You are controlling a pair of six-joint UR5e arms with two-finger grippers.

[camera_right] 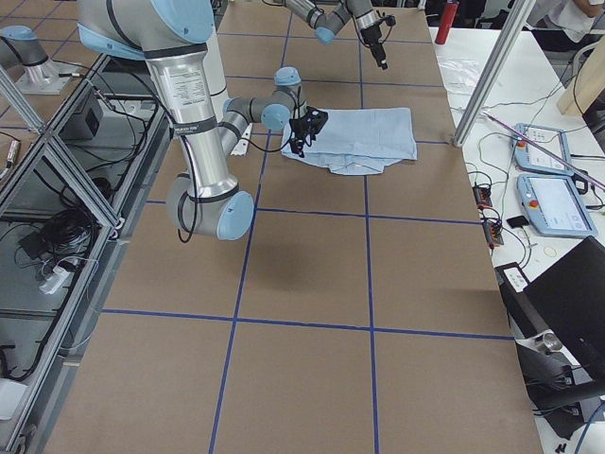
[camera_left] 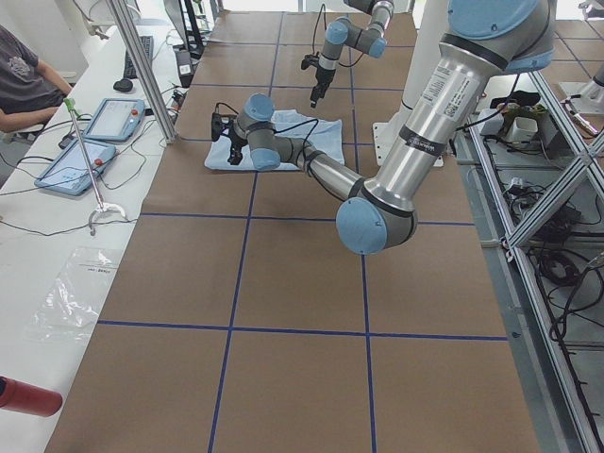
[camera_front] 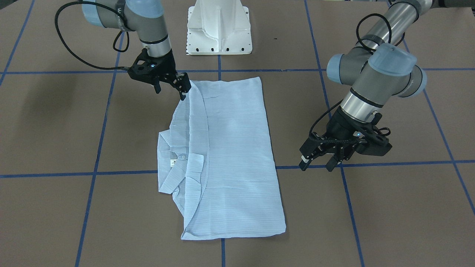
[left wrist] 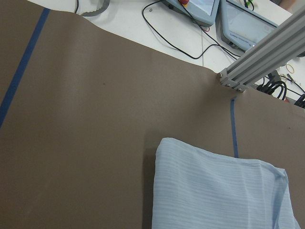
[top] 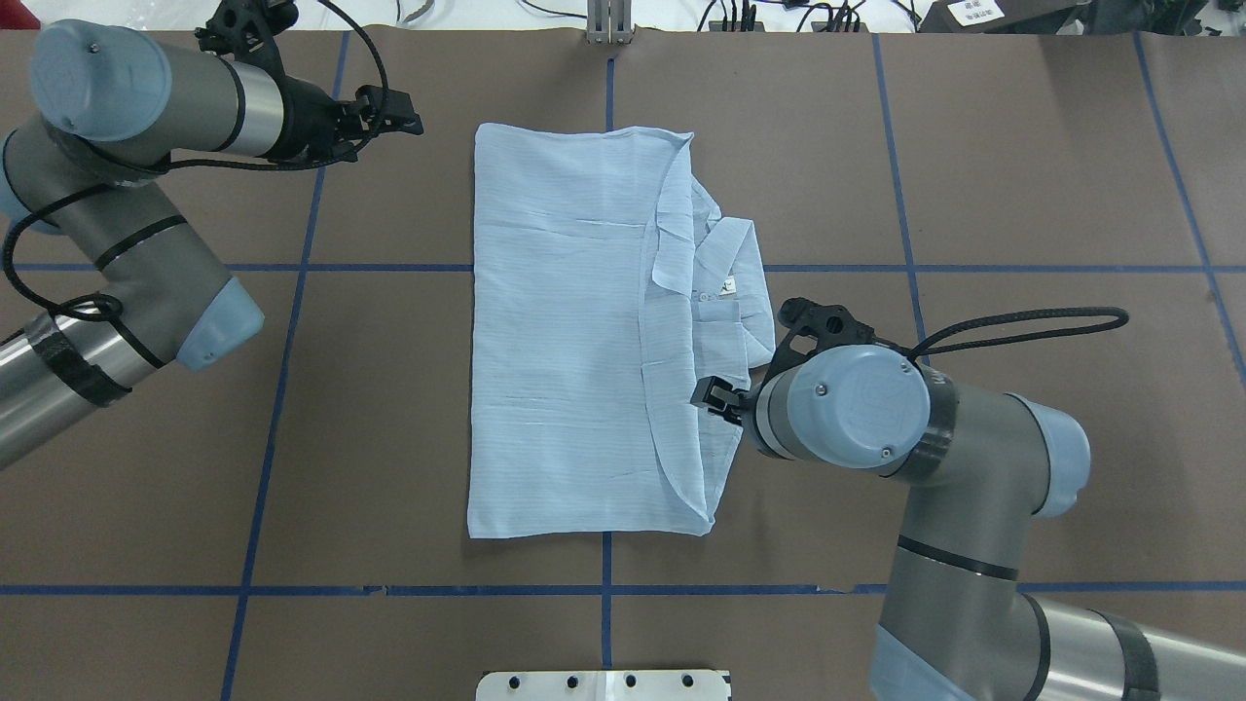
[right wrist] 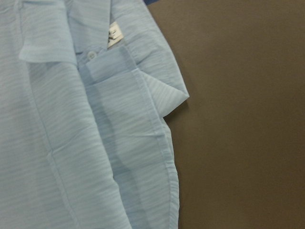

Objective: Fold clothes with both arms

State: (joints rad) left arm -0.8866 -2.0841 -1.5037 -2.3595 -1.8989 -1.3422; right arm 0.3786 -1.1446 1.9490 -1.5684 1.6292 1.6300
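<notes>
The clothes are one light-blue striped shirt (camera_front: 230, 148) (top: 565, 341), lying flat as a folded rectangle in the middle of the brown table. Its collar (top: 720, 282) and neck label (right wrist: 113, 34) show on the side toward my right arm. My right gripper (camera_front: 170, 93) (top: 709, 394) hovers open at the shirt's near corner on that side, one fingertip (camera_front: 183, 95) right at the fabric edge, holding nothing. My left gripper (camera_front: 317, 165) (top: 397, 112) hangs open over bare table beside the shirt's opposite long edge, apart from the cloth. In the left wrist view only the shirt's far end (left wrist: 219, 191) shows.
The white pedestal base (camera_front: 219, 27) stands at the robot's side of the table. Blue tape lines (camera_front: 222, 170) grid the brown surface. Beyond the far edge are an aluminium post (left wrist: 267, 57), tablets (camera_left: 94, 118) and a seated person (camera_left: 24, 75).
</notes>
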